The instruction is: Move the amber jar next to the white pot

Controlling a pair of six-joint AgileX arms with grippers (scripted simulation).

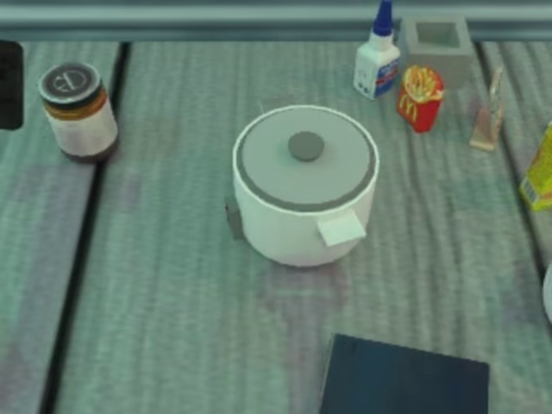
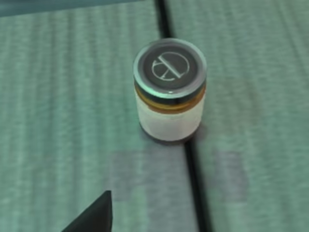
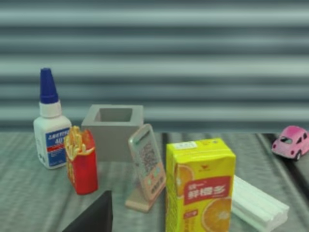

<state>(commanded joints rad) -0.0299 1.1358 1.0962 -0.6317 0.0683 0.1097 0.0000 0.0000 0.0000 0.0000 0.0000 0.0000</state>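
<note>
The amber jar (image 1: 78,110) stands upright at the far left of the table, with a black emblem lid, an amber band and a white label. It sits on a dark groove between planks (image 2: 170,92). My left gripper (image 1: 10,84) hangs at the left edge, just left of the jar and apart from it. One dark finger (image 2: 91,220) shows and the gripper is open and empty. The white pot (image 1: 304,181), with a grey-ringed lid and centre knob, stands mid-table, well right of the jar. My right gripper (image 3: 137,227) is out of the top view, open and empty, facing the clutter at the right.
At the back right stand a white glue bottle with a blue cap (image 1: 377,56), a grey open box (image 1: 438,43), a red fries carton (image 1: 420,97) and a phone on a stand (image 1: 487,116). A yellow juice carton (image 1: 539,168) is at the right edge. A dark book (image 1: 405,379) lies at the front.
</note>
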